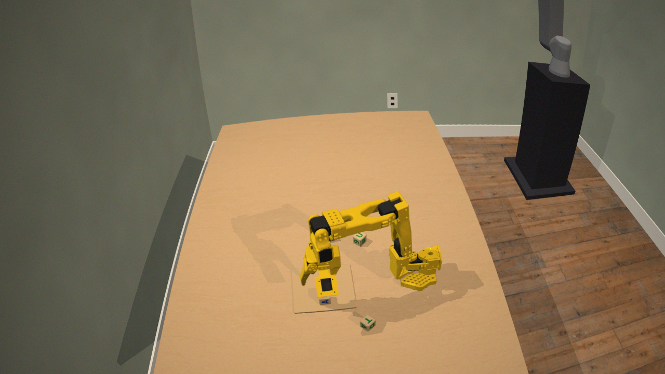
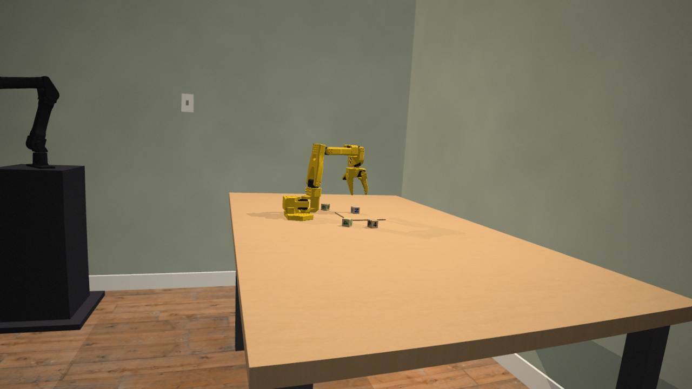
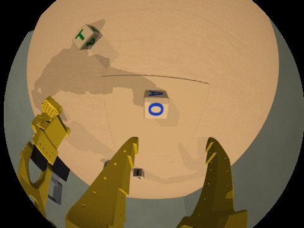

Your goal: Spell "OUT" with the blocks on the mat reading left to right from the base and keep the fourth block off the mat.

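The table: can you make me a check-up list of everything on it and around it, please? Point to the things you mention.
Surface: wooden table (image 1: 325,162) (image 2: 387,270) (image 3: 174,38), mat (image 1: 302,302) (image 3: 126,126) lying flat.
Job's things: O block (image 1: 324,301) (image 2: 355,209) (image 3: 156,109) on the mat; T block (image 1: 367,323) (image 2: 325,207) (image 3: 86,37), U block (image 1: 359,239) (image 2: 346,222) (image 3: 106,163) and fourth block (image 2: 372,223) (image 3: 138,173) off it.
Clutter: nothing seen.
Grippers: end effector (image 1: 314,285) (image 2: 359,194) (image 3: 172,139) open, raised, holding nothing.
Cables: nothing seen.
Surroundings: green walls, wood floor, another arm (image 1: 560,51) (image 2: 46,96) on a black pedestal (image 1: 550,130) (image 2: 33,241).

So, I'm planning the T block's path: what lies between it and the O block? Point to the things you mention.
The wrist view shows the mat's edge (image 1: 325,311) (image 2: 367,220) (image 3: 156,75) and some shadow between the T block (image 1: 367,322) (image 2: 325,207) (image 3: 85,37) and the O block (image 1: 324,301) (image 2: 355,209) (image 3: 156,106).
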{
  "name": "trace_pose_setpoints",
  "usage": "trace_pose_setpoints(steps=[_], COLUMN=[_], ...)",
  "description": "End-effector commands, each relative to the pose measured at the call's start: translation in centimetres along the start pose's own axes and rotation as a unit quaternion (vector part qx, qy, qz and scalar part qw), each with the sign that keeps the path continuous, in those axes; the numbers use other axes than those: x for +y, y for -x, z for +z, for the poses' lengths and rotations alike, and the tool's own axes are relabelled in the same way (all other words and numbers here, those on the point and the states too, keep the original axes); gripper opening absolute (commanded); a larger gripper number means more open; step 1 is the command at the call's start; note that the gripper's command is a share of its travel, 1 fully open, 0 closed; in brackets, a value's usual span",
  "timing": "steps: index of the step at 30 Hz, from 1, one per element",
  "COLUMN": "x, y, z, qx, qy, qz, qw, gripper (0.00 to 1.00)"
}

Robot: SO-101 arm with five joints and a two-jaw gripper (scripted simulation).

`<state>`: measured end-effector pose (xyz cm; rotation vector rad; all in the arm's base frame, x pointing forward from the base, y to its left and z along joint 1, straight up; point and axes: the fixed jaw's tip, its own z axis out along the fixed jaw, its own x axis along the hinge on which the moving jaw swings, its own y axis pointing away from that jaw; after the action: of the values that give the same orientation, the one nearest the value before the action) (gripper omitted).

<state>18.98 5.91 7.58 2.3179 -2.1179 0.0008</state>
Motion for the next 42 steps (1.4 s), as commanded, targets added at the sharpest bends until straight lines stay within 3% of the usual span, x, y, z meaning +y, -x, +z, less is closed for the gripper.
trace_pose_setpoints(steps=[1,9,17,19,24,28,42], x=[-0.6,-0.7,-0.8,-0.8,-0.4,0.0,0.1], y=[0.2,0.2,0.2,0.2,0.2,0.1,-0.4], z=[-1.4,-2.1,-5.8,-5.8,-8.3,-9.6,-10.0], qx=[-0.009,-0.014,-0.035,-0.035,-0.05,-0.057,-0.056], qy=[-0.039,-0.06,-0.161,-0.161,-0.23,-0.266,-0.281], qz=[0.0,0.0,0.0,0.0,0.0,0.0,0.008], qw=[0.999,0.998,0.986,0.986,0.972,0.962,0.958], gripper=[0.33,0.33,0.32,0.32,0.32,0.32,0.32])
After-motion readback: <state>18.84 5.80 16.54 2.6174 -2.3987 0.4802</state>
